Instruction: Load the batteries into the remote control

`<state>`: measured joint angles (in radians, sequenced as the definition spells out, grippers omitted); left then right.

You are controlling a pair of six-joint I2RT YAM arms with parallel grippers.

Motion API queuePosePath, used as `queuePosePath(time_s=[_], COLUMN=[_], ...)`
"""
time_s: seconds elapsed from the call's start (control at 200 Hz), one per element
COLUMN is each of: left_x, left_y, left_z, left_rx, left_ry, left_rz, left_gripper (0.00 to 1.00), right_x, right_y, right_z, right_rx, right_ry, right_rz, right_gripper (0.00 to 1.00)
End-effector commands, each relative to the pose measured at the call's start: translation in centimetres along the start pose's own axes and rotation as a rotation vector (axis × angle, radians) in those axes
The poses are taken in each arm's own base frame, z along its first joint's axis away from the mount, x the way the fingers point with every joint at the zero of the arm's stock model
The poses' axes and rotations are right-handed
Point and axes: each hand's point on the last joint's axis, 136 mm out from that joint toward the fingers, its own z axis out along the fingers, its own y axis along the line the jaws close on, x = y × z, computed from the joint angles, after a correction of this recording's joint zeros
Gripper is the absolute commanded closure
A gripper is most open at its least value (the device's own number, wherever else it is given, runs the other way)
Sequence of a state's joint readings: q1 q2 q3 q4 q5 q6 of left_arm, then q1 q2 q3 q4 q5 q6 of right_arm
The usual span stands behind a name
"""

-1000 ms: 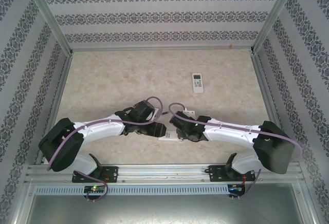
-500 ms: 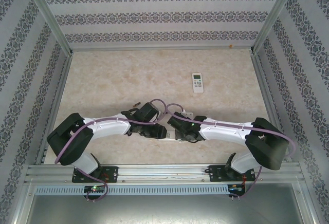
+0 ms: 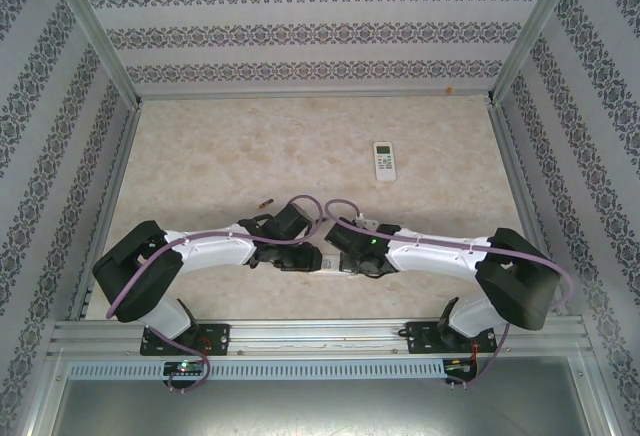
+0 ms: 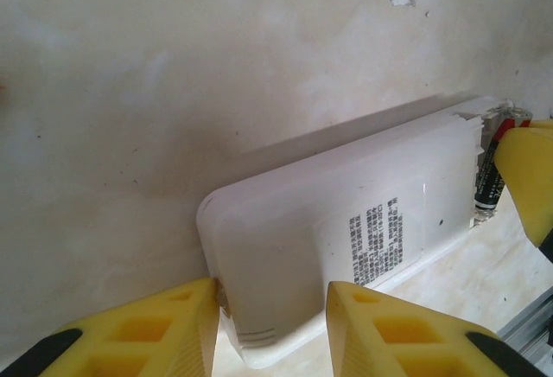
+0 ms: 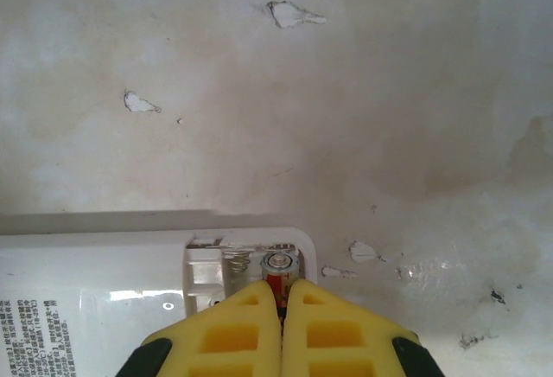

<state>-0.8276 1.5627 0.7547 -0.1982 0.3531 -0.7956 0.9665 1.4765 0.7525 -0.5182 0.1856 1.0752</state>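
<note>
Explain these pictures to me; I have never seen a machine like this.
It is two robot arms bolted to a table, each ending in a two-fingered tool. The overhead picture looks down on both; the other two come from cameras on the wrists. On the table lie a white remote, back up, under the arms, and a second remote farther off. The right tool has its nearly closed fingertips at a battery in the remote's open compartment. The left tool has a yellow finger on each side of that remote's near corner; whether it clamps is unclear.
</note>
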Motion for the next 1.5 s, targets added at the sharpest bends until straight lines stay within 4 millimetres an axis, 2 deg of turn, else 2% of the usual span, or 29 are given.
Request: queuePosePath(time_s=[0.0, 0.19, 0.305, 0.485, 0.674, 0.909, 0.964, 1.029, 1.134, 1.244, 1.389, 1.494], left_x=[1.2, 1.2, 1.0, 0.9, 0.9, 0.7, 0.7, 0.5, 0.2, 0.0, -0.3, -0.6], left_y=[-0.1, -0.1, 0.1, 0.1, 0.3, 0.0, 0.1, 0.3, 0.7, 0.4, 0.4, 0.5], left_z=[0.7, 0.5, 0.3, 0.4, 0.7, 0.5, 0.4, 0.1, -0.3, -0.5, -1.0, -1.5], left_rx=[0.002, 0.000, -0.010, -0.005, -0.003, 0.006, 0.002, -0.014, -0.041, -0.035, -0.034, -0.042], left_ry=[0.025, 0.021, 0.007, -0.004, -0.013, -0.019, -0.023, -0.035, -0.059, -0.068, -0.092, -0.116], left_rz=[-0.009, -0.009, -0.017, -0.041, -0.056, -0.051, -0.045, -0.034, -0.021, -0.018, -0.020, -0.012], left_gripper=[0.62, 0.62, 0.62, 0.64, 0.66, 0.66, 0.66, 0.65, 0.61, 0.59, 0.58, 0.51], right_x=[4.6, 6.8, 7.8, 9.0, 7.8, 8.0, 7.4, 5.5, 2.4, 0.5, -0.1, 0.2], right_y=[-3.0, -3.2, -2.8, -3.3, -3.3, -3.4, -3.2, -2.5, -1.1, -0.7, -1.5, -1.3], right_z=[1.9, 3.2, 3.0, 2.2, 0.8, 2.8, 2.6, 1.2, -1.6, -3.1, -2.9, -2.1], right_rx=[0.122, 0.151, 0.134, 0.103, 0.069, 0.080, 0.093, 0.082, 0.018, -0.038, -0.031, -0.050], right_ry=[0.182, 0.277, 0.303, 0.345, 0.318, 0.335, 0.324, 0.266, 0.170, 0.134, 0.115, 0.127], right_rz=[-0.025, -0.055, -0.059, -0.046, -0.056, -0.018, -0.043, -0.073, -0.085, -0.069, -0.047, -0.046], right_gripper=[1.00, 1.00, 1.00, 1.00, 1.00, 1.00, 1.00, 1.00, 0.89, 0.81, 0.80, 0.79])
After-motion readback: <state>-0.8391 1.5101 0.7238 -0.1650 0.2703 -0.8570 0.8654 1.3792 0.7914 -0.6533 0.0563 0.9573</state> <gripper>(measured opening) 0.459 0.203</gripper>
